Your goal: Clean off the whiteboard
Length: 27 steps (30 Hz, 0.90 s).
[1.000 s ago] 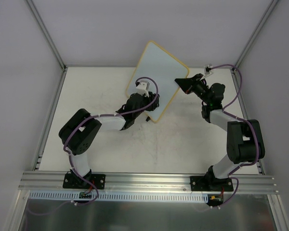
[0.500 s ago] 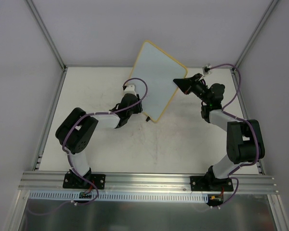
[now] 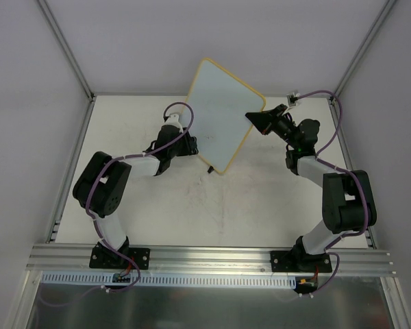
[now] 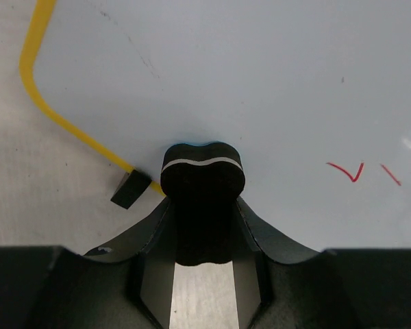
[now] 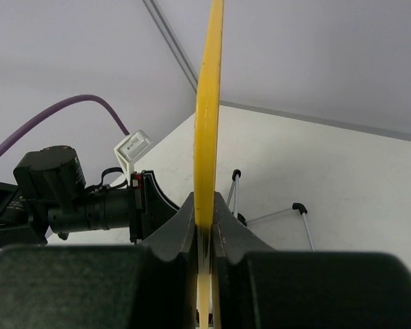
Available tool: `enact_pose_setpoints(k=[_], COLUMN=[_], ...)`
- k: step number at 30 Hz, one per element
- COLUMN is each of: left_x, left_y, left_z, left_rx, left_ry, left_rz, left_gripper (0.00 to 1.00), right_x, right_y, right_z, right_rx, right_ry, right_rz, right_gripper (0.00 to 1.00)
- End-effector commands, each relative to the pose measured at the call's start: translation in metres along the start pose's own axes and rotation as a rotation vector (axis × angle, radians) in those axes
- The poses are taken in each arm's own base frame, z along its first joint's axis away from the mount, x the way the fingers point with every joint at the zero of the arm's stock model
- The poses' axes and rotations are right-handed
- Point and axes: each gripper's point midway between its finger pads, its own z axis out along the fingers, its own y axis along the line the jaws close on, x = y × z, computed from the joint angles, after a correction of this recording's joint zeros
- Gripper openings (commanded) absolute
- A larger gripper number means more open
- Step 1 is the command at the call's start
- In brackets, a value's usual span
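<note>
The right gripper [image 5: 205, 214] pinches the whiteboard [image 5: 207, 103], seen edge-on as a yellow strip running from 6 to 12 o'clock. At 9 o'clock the left arm [image 5: 61, 202], trailing a purple cable [image 5: 55, 113], points at the board.

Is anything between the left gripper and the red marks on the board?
Nothing visible. Only bare whiteboard lies between the black pad in the left gripper and the red marks. The right gripper clamps the board's yellow edge.

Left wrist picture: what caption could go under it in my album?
The left gripper holds a black eraser to the whiteboard; red marks wait off to the right.
</note>
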Motion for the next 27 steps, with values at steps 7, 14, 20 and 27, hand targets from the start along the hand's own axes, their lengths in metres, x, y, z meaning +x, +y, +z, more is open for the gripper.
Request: enact_pose_setpoints(k=[7, 14, 20, 27], left_x=[-0.06, -0.066, -0.046, -0.023], left_y=[-0.059, -0.089, -0.117, -0.164], left_z=[0.003, 0.016, 0.015, -0.002], left_rx=[0.245, 0.369, 0.41, 0.51], left_ry=[-0.126, -0.115, -0.078, -0.064], left_rz=[-0.021, -0.035, 0.012, 0.094], left_gripper=[0.0, 0.0, 0.0, 0.0], right_x=[0.03, 0.031, 0.031, 0.032], right_y=[0.05, 0.048, 0.048, 0.047], right_z=[-0.002, -0.002, -0.001, -0.001], right_rx=[-0.206, -0.203, -0.204, -0.203], right_ry=[0.15, 0.152, 0.153, 0.155], right_rz=[0.03, 0.033, 0.036, 0.04], right_gripper=[0.0, 0.0, 0.0, 0.0])
